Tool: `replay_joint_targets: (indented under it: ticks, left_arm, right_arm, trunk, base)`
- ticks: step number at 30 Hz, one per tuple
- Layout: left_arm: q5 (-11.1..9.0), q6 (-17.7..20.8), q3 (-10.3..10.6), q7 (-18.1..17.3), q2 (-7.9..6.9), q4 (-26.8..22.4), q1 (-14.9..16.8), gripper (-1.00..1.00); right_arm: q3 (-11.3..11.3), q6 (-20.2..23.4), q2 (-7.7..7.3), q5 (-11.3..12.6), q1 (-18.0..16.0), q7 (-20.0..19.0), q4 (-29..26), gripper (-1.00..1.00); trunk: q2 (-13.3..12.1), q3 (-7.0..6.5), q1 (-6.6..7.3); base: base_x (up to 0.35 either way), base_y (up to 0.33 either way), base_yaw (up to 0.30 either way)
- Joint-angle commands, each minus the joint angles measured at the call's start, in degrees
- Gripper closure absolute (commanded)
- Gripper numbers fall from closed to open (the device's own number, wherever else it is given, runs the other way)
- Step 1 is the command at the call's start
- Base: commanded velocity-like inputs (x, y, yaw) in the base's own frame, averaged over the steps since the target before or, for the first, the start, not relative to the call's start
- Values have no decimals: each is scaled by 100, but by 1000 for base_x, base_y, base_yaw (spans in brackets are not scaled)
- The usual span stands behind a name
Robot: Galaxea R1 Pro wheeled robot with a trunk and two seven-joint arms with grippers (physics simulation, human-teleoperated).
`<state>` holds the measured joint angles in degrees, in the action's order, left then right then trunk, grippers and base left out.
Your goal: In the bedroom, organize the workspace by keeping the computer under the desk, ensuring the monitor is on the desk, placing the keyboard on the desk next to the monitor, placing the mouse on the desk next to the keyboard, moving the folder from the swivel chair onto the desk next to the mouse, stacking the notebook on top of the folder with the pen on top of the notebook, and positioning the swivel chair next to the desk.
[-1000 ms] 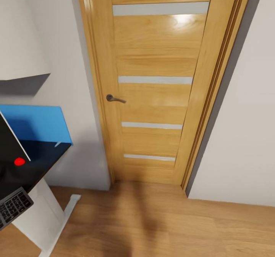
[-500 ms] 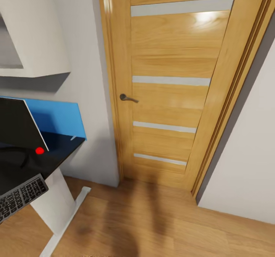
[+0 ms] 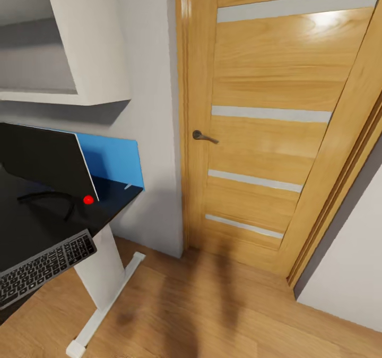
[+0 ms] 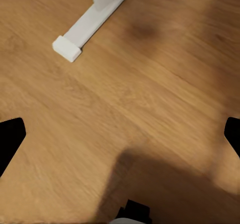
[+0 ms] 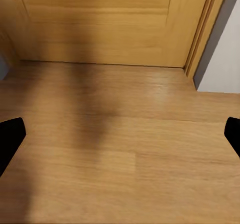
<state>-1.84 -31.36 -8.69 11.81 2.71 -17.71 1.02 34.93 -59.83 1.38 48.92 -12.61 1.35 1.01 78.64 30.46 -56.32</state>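
Both end effectors hang spread and empty, our left end effector (image 4: 120,134) over bare floor by the counter's white foot (image 4: 67,48). Off to our left sit the keyboard (image 3: 45,266), long axis along the counter (image 3: 114,201) edge, and the monitor (image 3: 45,159); both are cut off.

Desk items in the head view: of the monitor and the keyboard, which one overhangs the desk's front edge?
The keyboard: its near side sticks out past the edge of the desk, over the wooden floor. The monitor stands farther back, fully on the top.
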Motion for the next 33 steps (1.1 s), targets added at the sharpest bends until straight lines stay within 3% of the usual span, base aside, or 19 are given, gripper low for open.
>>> replay_joint_targets:
  ticks: [1, 33]
  left_arm:
    - [-19, -19, -1, 3, 2, 4, 4, -100]
    - [-12, -9, 8, -15, 1, 5, 1, -100]
  right_arm:
    - [49, -17, 3, 30, -5, 14, 10, -100]
    - [49, -17, 3, 29, -5, 13, 7, -100]
  trunk:
    - [3, 5, 0]
    - [3, 5, 0]
  base:
    - [0, 0, 281]
    - [0, 0, 281]
